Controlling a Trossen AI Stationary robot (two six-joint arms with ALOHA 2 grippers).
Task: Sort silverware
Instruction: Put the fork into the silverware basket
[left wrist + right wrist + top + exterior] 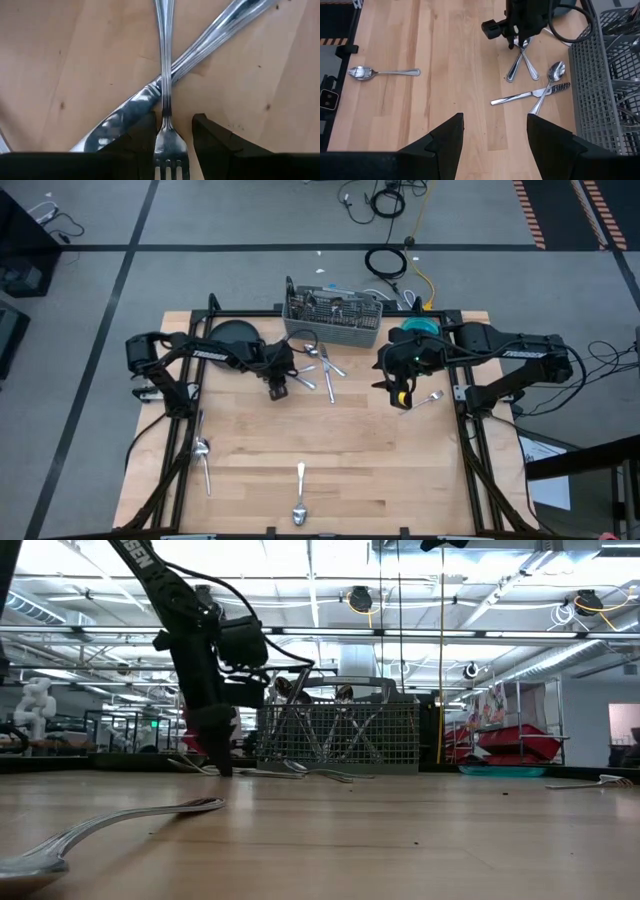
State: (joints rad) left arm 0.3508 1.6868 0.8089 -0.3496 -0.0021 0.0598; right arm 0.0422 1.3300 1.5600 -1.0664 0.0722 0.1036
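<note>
The left hand (279,387) is down at the table (350,450) just in front of the dark round plate (232,335), its fingers (141,135) parted and set either side of a fork (165,100) near the tines, the gap barely wider than the fork; whether the pads touch the metal cannot be made out. The fork lies across a knife (200,50), the two forming a cross directly under this hand. The fork's tine tips are cut off by the bottom edge of the picture and the knife's blade end by the hand itself in the left wrist view. The right hand (401,392) hangs above the table's right side, fingers (447,140) spread and holding nothing, with a fork (430,398) lying just beside it. More silverware (325,365) lies loose between the left hand and the wire-mesh caddy (334,320); the caddy's contents are too tangled to sort by kind. One spoon (299,495) lies near the front edge, another (203,455) by the left edge.
</note>
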